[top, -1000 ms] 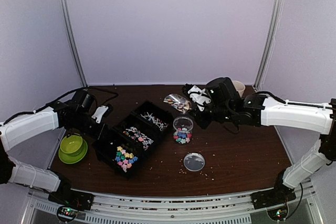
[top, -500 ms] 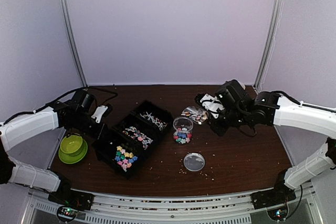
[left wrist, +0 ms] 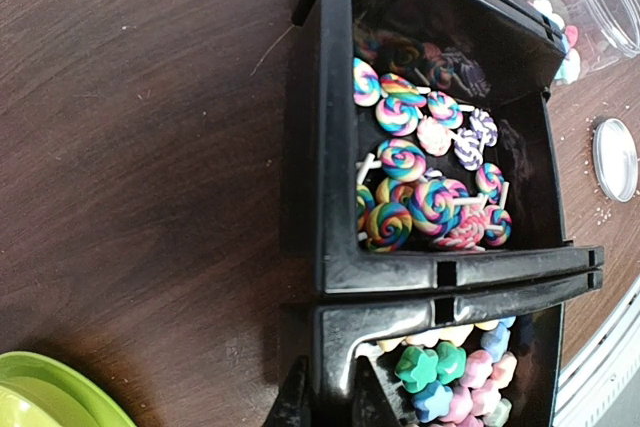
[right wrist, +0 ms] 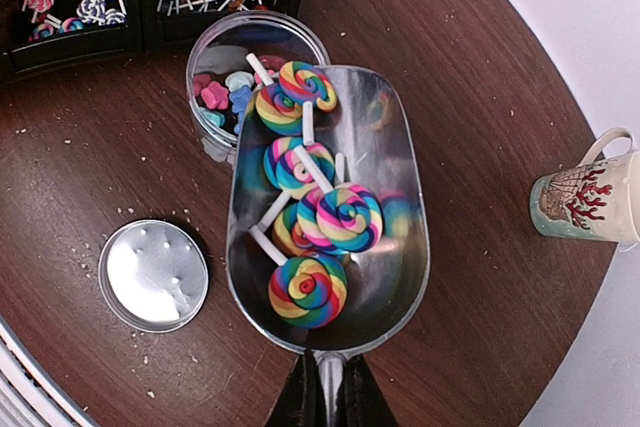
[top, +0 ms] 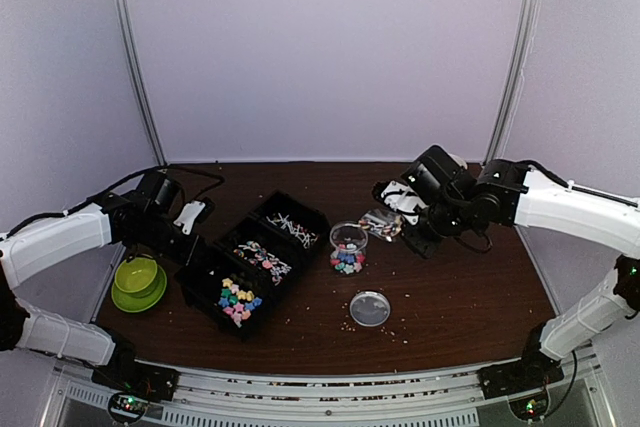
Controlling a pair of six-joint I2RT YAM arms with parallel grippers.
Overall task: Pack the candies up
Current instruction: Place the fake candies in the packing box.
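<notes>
Right wrist: red-printed mug (right wrist: 580, 202) near lollipops (right wrist: 308, 292)

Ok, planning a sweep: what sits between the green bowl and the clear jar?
In the top view, the black compartment tray lies between the green bowl and the clear jar.

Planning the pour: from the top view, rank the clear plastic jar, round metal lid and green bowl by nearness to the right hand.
1. Clear plastic jar, just left of the right hand.
2. Round metal lid, toward the front edge.
3. Green bowl, far left.
</notes>
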